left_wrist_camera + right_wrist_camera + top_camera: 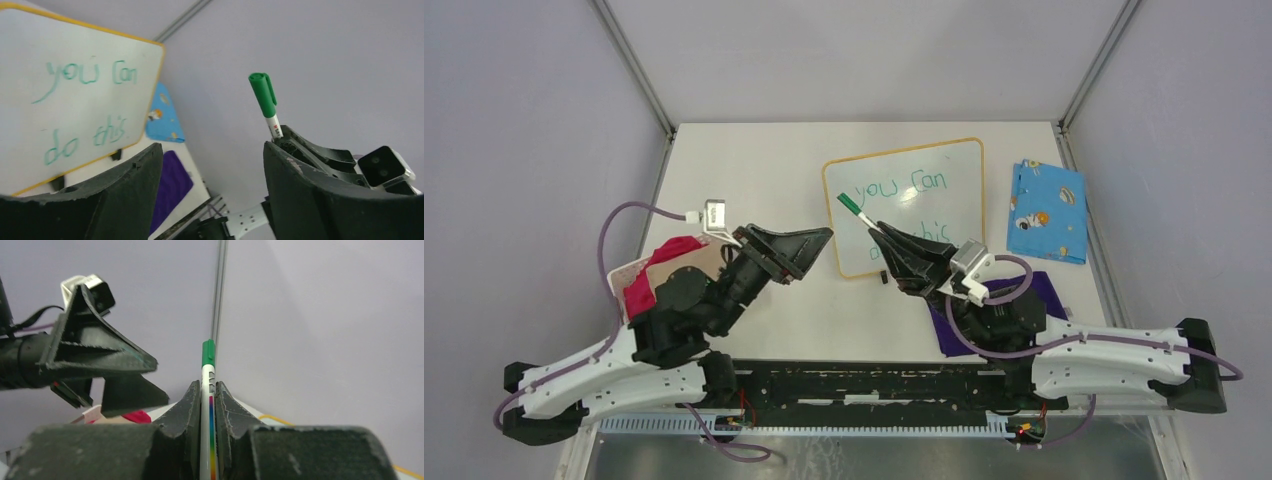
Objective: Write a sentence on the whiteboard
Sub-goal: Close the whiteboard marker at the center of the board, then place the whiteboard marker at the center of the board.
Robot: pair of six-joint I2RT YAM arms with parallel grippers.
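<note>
**Writing stage, apparently complete.** The whiteboard [959, 225] stood at the far centre of the desk [754, 170], bearing the sentence [67, 75] "you can do this" in green. The right gripper [876, 228] was clenched on the marker [856, 212], raised off the board with its green cap end outward. The left gripper [822, 243] stood released and empty just beside it. The next move probably called for setting the marker down. From above, the right gripper covered part of the second line, and the marker's tip could not be seen.
</note>
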